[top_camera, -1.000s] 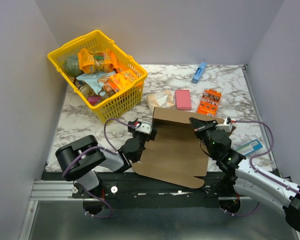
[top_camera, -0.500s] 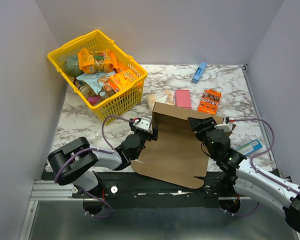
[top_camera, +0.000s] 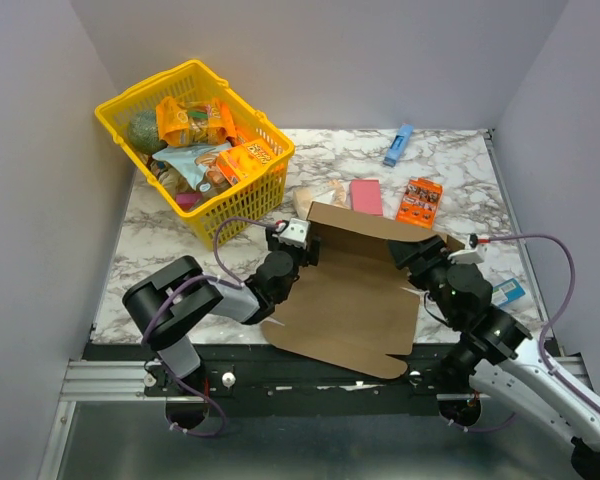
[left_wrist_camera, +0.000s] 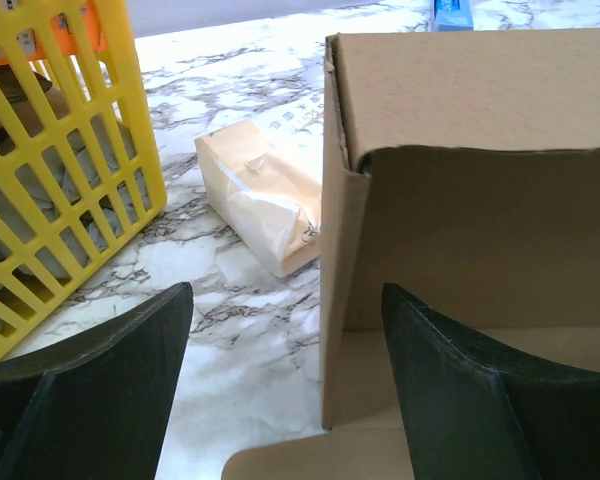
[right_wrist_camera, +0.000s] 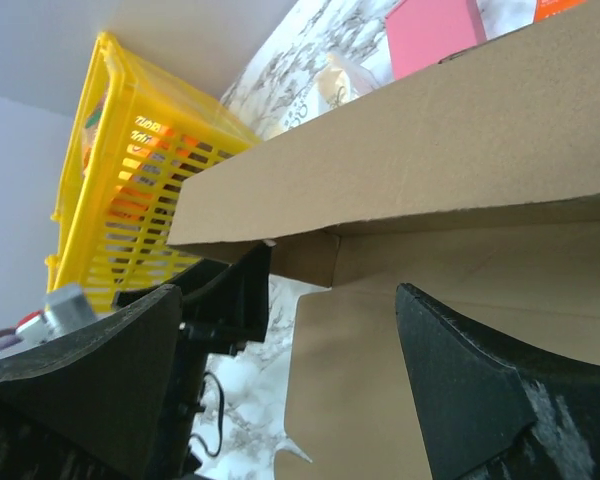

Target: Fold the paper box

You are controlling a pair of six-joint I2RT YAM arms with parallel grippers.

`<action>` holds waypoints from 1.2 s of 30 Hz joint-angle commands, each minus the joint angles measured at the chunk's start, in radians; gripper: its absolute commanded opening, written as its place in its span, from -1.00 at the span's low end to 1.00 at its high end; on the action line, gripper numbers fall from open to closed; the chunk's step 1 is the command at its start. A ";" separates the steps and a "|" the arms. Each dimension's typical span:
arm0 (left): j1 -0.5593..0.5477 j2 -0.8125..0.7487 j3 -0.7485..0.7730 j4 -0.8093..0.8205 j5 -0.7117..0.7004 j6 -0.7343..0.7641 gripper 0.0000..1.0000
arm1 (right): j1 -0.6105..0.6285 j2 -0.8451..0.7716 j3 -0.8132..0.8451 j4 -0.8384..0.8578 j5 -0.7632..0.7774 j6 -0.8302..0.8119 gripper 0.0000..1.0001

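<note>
Two sets of fingers stand wide open holding nothing, my left gripper [top_camera: 302, 238] and right gripper [top_camera: 405, 250] flanking the raised rear wall of the plain brown corrugated cardboard paper box [top_camera: 350, 300], which lies just right of the yellow plastic basket [top_camera: 242, 203]; I judge it light, stiff and easily creased, best pinched at flap edges.

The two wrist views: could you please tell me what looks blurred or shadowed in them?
Left wrist: near jaws dark and soft; the paper box sharp, its inner wall shaded. Right wrist: jaws blurred, box interior shadowed, yellow basket bright.
</note>
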 commanded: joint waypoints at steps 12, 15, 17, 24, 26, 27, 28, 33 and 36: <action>0.031 0.154 0.108 0.142 0.086 0.061 -0.09 | -0.003 -0.025 0.420 -0.783 0.065 -0.180 1.00; 0.033 0.159 0.082 0.220 0.027 0.081 -0.53 | -0.003 0.083 0.508 -0.789 0.011 -0.251 1.00; 0.031 0.143 0.067 0.245 -0.001 0.125 -0.67 | -0.003 0.189 0.558 -0.780 -0.047 -0.292 1.00; 0.033 0.041 -0.060 0.299 -0.065 0.224 -0.88 | -0.006 0.373 0.725 -0.681 -0.101 -0.377 1.00; 0.031 -0.012 -0.088 0.276 -0.085 0.219 -0.88 | -0.021 0.407 0.765 -0.676 -0.110 -0.404 1.00; 0.030 -0.031 -0.120 0.265 -0.105 0.218 -0.88 | -0.029 0.447 0.768 -0.679 -0.120 -0.404 1.00; 0.027 -0.068 -0.137 0.265 -0.116 0.219 -0.88 | -0.047 0.461 0.768 -0.671 -0.156 -0.407 1.00; 0.021 -0.168 -0.223 0.207 -0.171 0.211 -0.88 | -0.073 0.522 0.722 -0.615 -0.239 -0.403 1.00; 0.012 -0.208 -0.257 0.199 -0.184 0.199 -0.88 | -0.084 0.541 0.685 -0.555 -0.291 -0.400 0.99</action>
